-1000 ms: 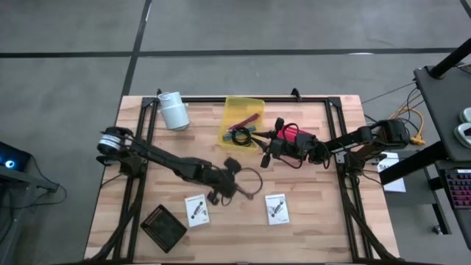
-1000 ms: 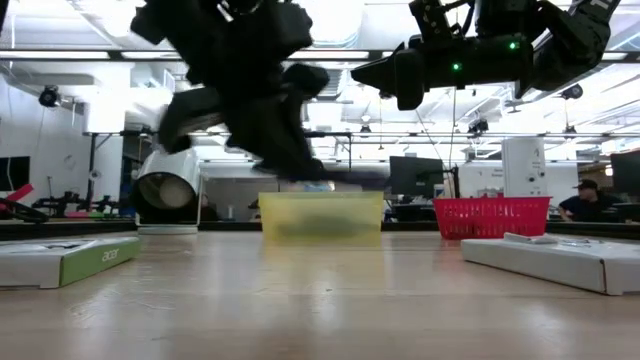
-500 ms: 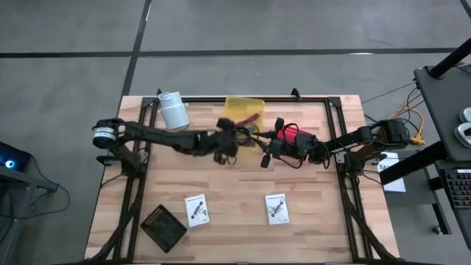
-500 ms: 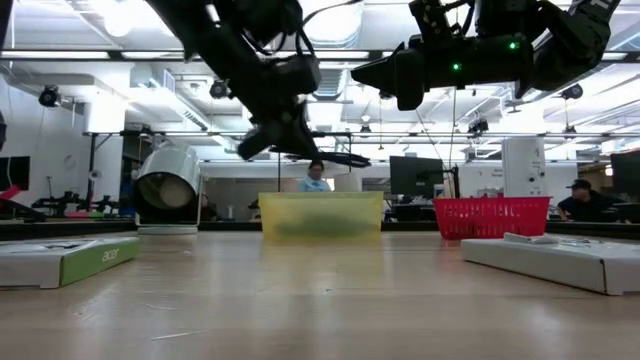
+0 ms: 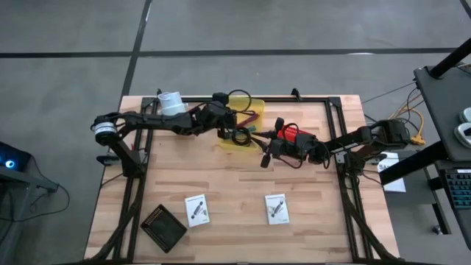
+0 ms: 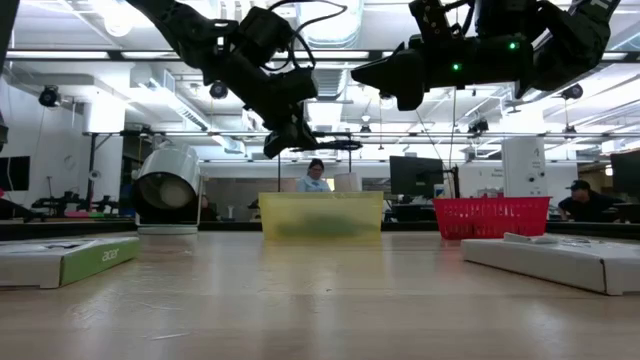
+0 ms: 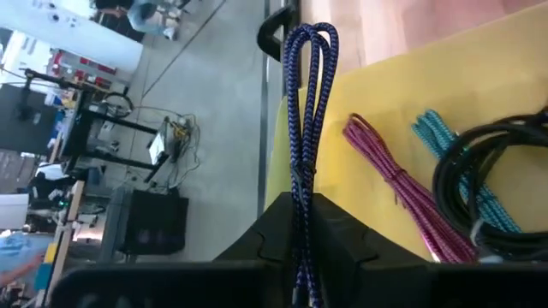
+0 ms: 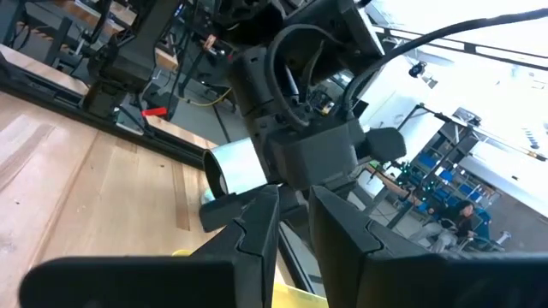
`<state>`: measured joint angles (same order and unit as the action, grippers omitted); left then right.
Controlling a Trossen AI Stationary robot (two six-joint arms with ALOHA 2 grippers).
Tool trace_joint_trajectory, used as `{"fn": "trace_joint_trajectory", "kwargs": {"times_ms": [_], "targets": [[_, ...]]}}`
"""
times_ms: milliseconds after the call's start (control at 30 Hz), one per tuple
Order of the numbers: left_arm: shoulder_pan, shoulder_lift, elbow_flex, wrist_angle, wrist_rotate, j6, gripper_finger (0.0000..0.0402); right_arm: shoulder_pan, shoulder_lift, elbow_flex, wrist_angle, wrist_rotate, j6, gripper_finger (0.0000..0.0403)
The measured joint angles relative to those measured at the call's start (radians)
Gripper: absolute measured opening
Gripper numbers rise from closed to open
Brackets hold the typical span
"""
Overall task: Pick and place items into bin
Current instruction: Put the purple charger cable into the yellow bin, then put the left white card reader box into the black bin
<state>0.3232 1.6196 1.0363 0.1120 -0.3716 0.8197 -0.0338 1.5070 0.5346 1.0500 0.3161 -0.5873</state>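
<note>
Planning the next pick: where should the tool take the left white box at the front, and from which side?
Across its two long edges, mid-length, coming straight down. The left white box lies flat on the table, low and rectangular, so its narrow width probably suits the tool best.

- Even, soft overhead light falls on the wooden table (image 5: 235,184) in the high view; shadows beneath the arms are faint.
- In the low view, bright ceiling lights (image 6: 330,25) glare and turn both arms into dark silhouettes.
- The near tabletop there is out of focus.
- The right wrist view is washed out white at its upper corner.
</note>
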Motion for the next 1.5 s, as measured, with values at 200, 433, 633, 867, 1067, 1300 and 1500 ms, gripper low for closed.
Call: {"fn": "trace_joint_trajectory", "kwargs": {"times_ms": [200, 433, 633, 867, 1067, 1300, 1500], "targets": [[0.013, -0.001, 0.005, 0.002, 0.059, -0.001, 0.0075, 0.0, 0.0, 0.0, 0.0, 0.0, 0.0, 0.0057], [0.009, -0.001, 0.005, -0.012, 0.073, -0.008, 0.0135, 0.0, 0.0, 0.0, 0.0, 0.0, -0.019, 0.0057], [-0.055, -0.08, 0.011, -0.258, 0.003, -0.175, 0.0149, 0.0, 0.0, 0.0, 0.0, 0.0, -0.019, 0.0057], [-0.213, -0.18, 0.003, -0.577, 0.082, -0.43, 0.015, 0.001, 0.0, 0.0, 0.0, 0.0, -0.018, 0.0057], [-0.357, -0.212, 0.003, -0.601, 0.229, -0.711, 0.015, 0.001, 0.0, 0.0, 0.001, -0.001, -0.018, 0.0057], [-0.472, -0.212, 0.006, -0.601, 0.326, -1.108, 0.015, 0.001, 0.0, 0.0, 0.001, -0.001, -0.015, 0.0057], [-0.511, -0.212, 0.005, -0.6, 0.381, -1.517, 0.015, 0.001, 0.0, 0.0, 0.001, -0.001, -0.014, 0.0057]]}}
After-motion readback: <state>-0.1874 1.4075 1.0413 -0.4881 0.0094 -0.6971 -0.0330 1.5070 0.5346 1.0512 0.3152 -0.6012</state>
